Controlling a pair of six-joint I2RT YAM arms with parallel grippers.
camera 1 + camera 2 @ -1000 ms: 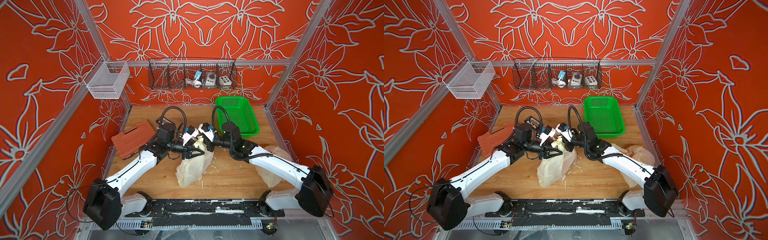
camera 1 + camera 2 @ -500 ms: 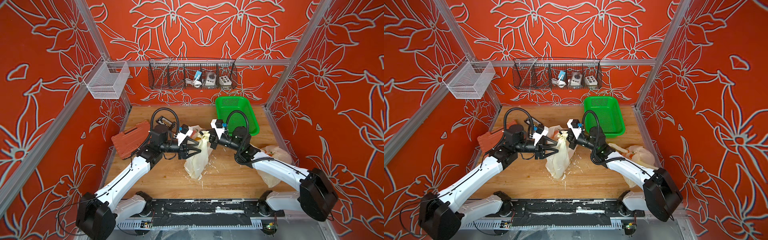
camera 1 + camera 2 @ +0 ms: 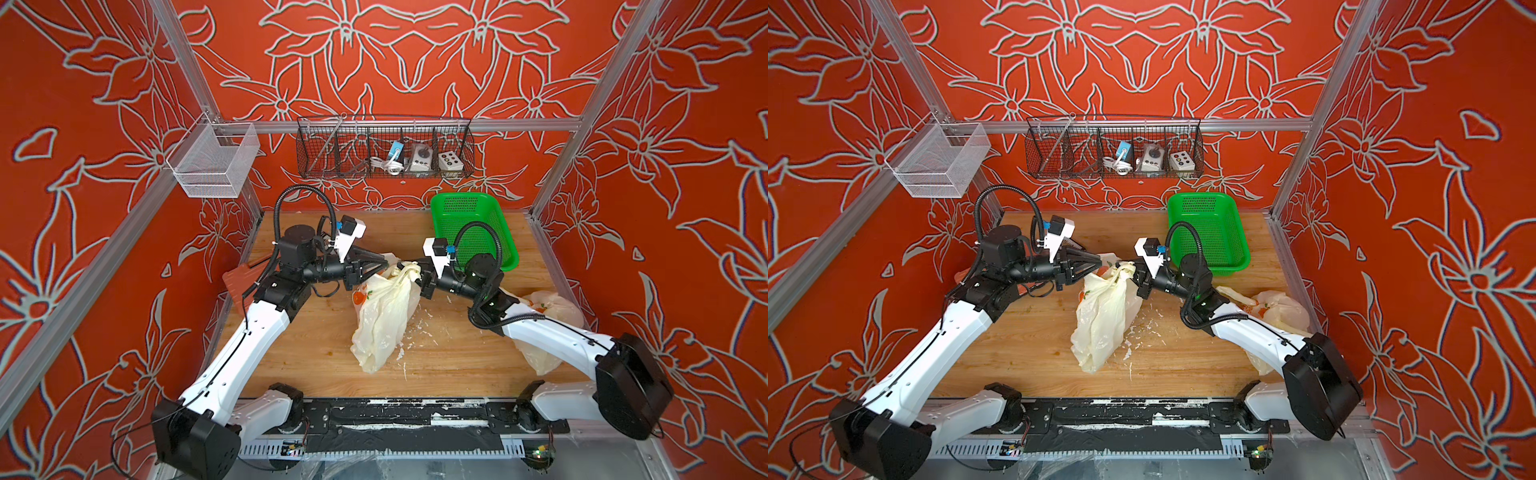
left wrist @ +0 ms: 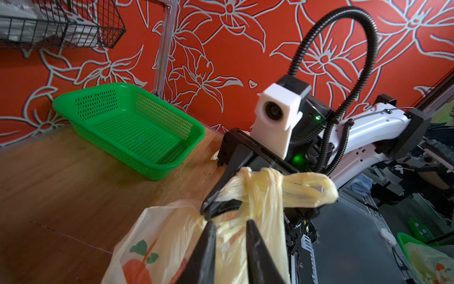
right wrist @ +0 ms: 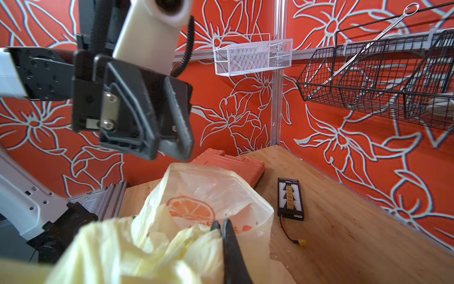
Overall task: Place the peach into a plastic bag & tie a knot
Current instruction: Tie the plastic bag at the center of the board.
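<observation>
The cream plastic bag (image 3: pixel 382 320) with orange fruit prints hangs by its top in both top views, its bottom on the wooden table (image 3: pixel 316 345). The knot (image 4: pixel 255 179) is a tight yellow bunch with a loop end sticking out. My right gripper (image 4: pixel 207 210) is shut on the handle plastic right beside the knot; the right wrist view shows its tips (image 5: pixel 219 225) pinched on yellow plastic. My left gripper (image 4: pixel 231 223) is part open and empty beside the bag's top. In a top view both grippers meet tip to tip (image 3: pixel 392 264). The peach is hidden.
A green basket (image 3: pixel 473 228) stands at the back right. An orange tool case (image 3: pixel 245 276) lies at the left wall. Another printed bag (image 3: pixel 548 307) lies under my right arm. A black board with a cable (image 5: pixel 290 198) lies on the table, and white scraps (image 3: pixel 419 332) are near the bag.
The bag's top has been drawn up, so the bag hangs narrower. My left jaws narrowed a little. The right gripper stayed shut on the plastic.
</observation>
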